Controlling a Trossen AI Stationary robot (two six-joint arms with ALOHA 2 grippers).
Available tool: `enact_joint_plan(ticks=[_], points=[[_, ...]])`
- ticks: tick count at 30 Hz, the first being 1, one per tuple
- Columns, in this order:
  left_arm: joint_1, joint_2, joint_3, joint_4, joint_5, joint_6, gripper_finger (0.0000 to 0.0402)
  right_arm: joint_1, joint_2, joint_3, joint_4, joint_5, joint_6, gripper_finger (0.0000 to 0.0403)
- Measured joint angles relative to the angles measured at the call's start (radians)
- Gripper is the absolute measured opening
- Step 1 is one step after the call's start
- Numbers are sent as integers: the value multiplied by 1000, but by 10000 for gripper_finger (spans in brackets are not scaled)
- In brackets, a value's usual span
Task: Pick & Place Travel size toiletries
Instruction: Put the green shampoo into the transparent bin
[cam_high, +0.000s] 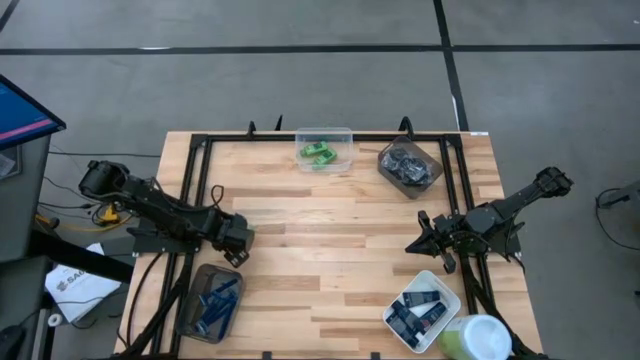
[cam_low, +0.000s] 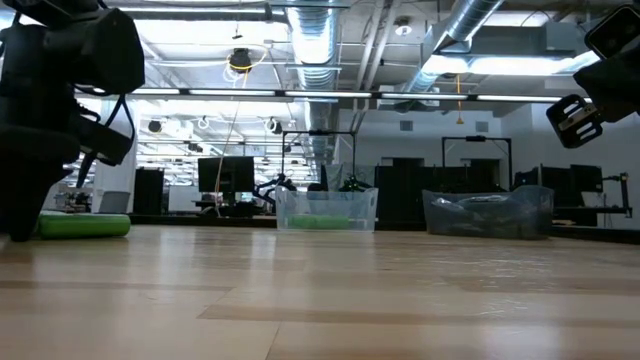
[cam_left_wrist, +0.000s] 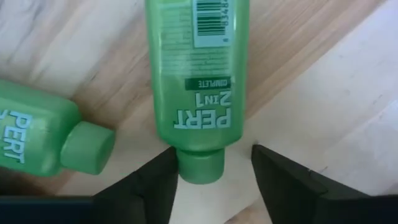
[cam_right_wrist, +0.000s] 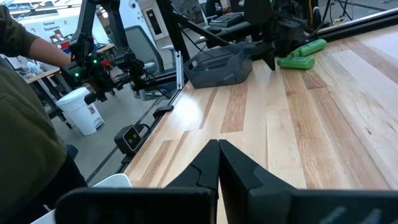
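Toiletries: we see them sorted by kind. Green bottles lie in the clear tub (cam_high: 324, 149) at the counter's (cam_high: 330, 250) far edge, navy tubes in the white tub (cam_high: 423, 309) near the right arm, blue razors in the grey tub (cam_high: 207, 301) near the left arm, and dark items we cannot make out in the bag-lined tub (cam_high: 409, 166).
Loose bottles: two green bottles lie flat on the counter by the left gripper, one (cam_left_wrist: 196, 81) with its cap between the jaws, the other (cam_left_wrist: 37, 138) just beside it.
Left gripper (cam_left_wrist: 213, 171): jaws released, standing either side of the cap without touching; we judge it lined up for a pinch at the narrow neck.
Right gripper (cam_right_wrist: 219, 158): jaws clenched on nothing, waiting over the counter's right side.
Next move: we think closing on the cap risks the bottle swinging from that end.
Person: a sleeve (cam_right_wrist: 22, 124) shows beyond the counter's edge.
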Motion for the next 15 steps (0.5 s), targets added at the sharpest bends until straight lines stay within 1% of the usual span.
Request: enact_joint_plan(ticks=[6, 13, 15], points=[[0, 1, 0, 10, -6, 27, 162, 0, 0, 0, 0, 0, 0, 0], [-1, 2, -1, 15, -7, 26, 92, 0, 0, 0, 0, 0, 0, 0], [-1, 2, -1, 16, -8, 22, 82, 0, 0, 0, 0, 0, 0, 0]])
